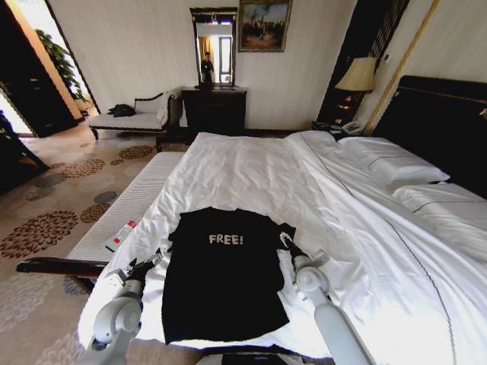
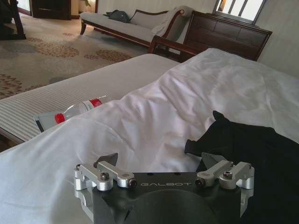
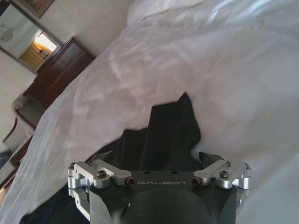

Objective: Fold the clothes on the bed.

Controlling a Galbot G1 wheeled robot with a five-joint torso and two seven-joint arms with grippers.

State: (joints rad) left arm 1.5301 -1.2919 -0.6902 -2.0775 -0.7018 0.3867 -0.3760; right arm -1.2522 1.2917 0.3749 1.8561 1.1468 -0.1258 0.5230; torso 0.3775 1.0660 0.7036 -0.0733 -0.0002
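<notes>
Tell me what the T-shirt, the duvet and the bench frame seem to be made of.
T-shirt: soft knit fabric, likely cotton, matte black; it lies limp with printed white letters. Duvet: white woven cloth, probably cotton, with a slight sheen and soft creases. Bench frame: dark wood, apparently polished; its curved arm shows a reddish gloss.

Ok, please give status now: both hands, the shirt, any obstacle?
Left hand open at shirt's left sleeve. Right hand open at right sleeve. Black T-shirt flat on bed, unfolded. Bottle beside, apart.
</notes>
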